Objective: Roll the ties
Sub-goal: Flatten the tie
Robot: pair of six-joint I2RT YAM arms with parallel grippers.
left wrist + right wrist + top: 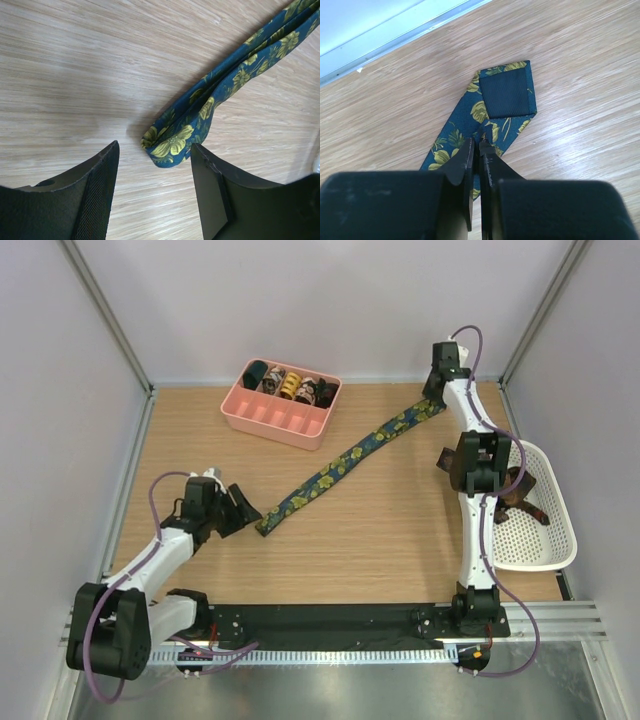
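One wooden table (380, 540) bears one navy, yellow-flowered fabric necktie (340, 462), laid diagonally. The right gripper (479, 142) pinches its wide end, so the spread left gripper (155, 147) should catch the folded tip squarely and roll evenly. Also: one white slotted basket (560, 560), one pink plastic tray (275, 425), apparently five coiled ties (290, 385).

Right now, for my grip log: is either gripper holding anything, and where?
Right gripper pinches the tie near its far end; left gripper is open, holding nothing.
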